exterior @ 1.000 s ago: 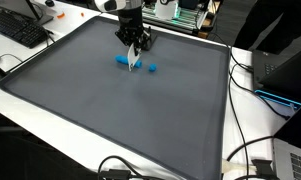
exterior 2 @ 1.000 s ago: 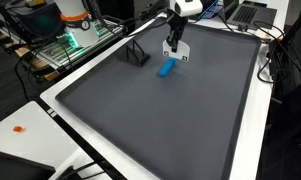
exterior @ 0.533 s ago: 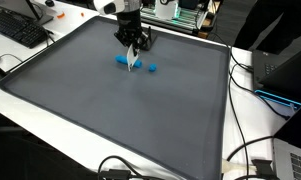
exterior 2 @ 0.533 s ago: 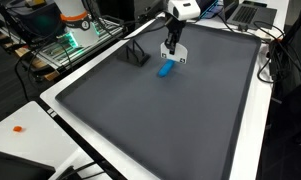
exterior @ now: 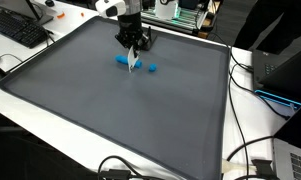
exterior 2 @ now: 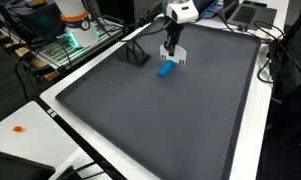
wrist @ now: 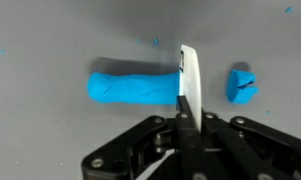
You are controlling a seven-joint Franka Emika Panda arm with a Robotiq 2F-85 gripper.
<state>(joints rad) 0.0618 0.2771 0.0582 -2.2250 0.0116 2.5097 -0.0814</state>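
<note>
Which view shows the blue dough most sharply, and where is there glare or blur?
Wrist view: the blue dough roll and the cut-off piece are fairly sharp, the white blade is washed out, and the gripper is dark and soft. Both exterior views: the light is even, with no strong glare on the grey mat, and the dough looks tiny.

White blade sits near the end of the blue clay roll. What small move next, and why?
Probably lower the gripper over the long blue clay roll, on the side near the small blue clay chunk. The thin white blade it grips stands over the roll, a little in from its end, with the chunk lying apart on the grey mat.
</note>
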